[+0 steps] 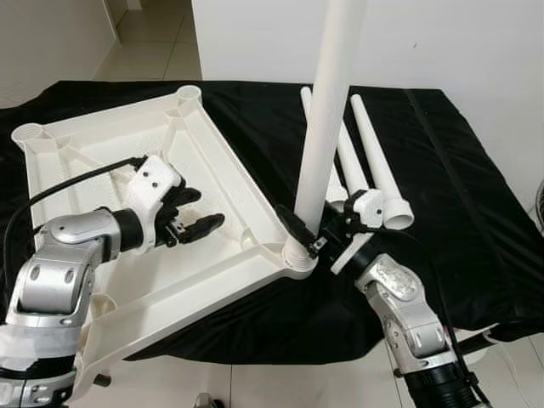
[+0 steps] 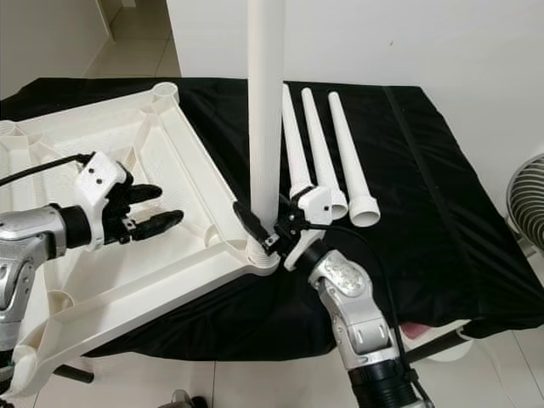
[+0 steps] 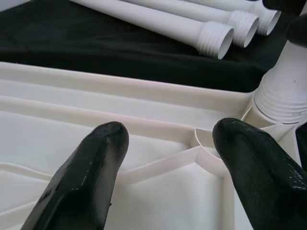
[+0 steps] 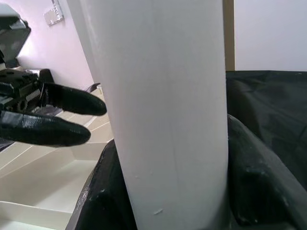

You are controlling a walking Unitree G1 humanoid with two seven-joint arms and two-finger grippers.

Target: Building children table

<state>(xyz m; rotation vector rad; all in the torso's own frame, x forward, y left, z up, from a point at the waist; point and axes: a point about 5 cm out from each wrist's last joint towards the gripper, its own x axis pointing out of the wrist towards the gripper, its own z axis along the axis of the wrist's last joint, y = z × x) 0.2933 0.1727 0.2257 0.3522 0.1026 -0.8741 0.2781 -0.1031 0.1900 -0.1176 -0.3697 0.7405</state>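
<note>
White plastic tabletop (image 1: 212, 170) lying upside down on black cloth (image 1: 459, 170), its ribbed underside just beneath the left gripper (image 1: 194, 223), fingers spread apart and holding nothing. Beside it, right gripper (image 1: 308, 231) clamped around the base of an upright white leg (image 1: 327, 127), not yet fully seated in the tabletop's near corner socket (image 1: 297, 255). Beyond the right gripper, three spare legs (image 1: 374, 166) lying side by side on the cloth.
</note>
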